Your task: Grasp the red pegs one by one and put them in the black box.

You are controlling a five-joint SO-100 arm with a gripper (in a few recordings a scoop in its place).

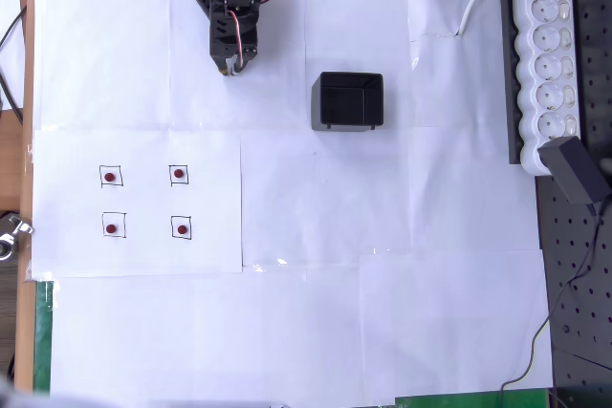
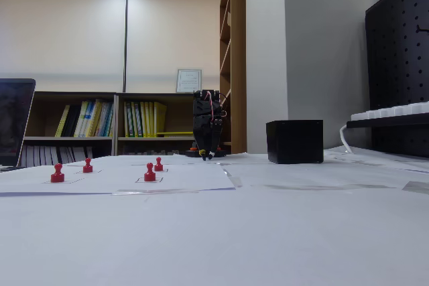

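Several red pegs stand on printed squares at the left of the white paper: in the overhead view one peg (image 1: 111,177) at the upper left, another (image 1: 178,174) to its right, and two more (image 1: 111,228) (image 1: 181,229) below. The fixed view shows them as small red knobs (image 2: 57,174) (image 2: 149,173). The black box (image 1: 350,77) sits empty right of centre, also seen in the fixed view (image 2: 294,141). My gripper (image 1: 232,66) hangs from the folded black arm at the top, tip down near the table (image 2: 209,157), shut and empty, left of the box and well above the pegs.
A white power strip (image 1: 545,54) with a black adapter (image 1: 577,169) lies along the right edge, beside a black pegboard (image 1: 579,284). A laptop (image 2: 13,122) stands at the left in the fixed view. White paper covers the table.
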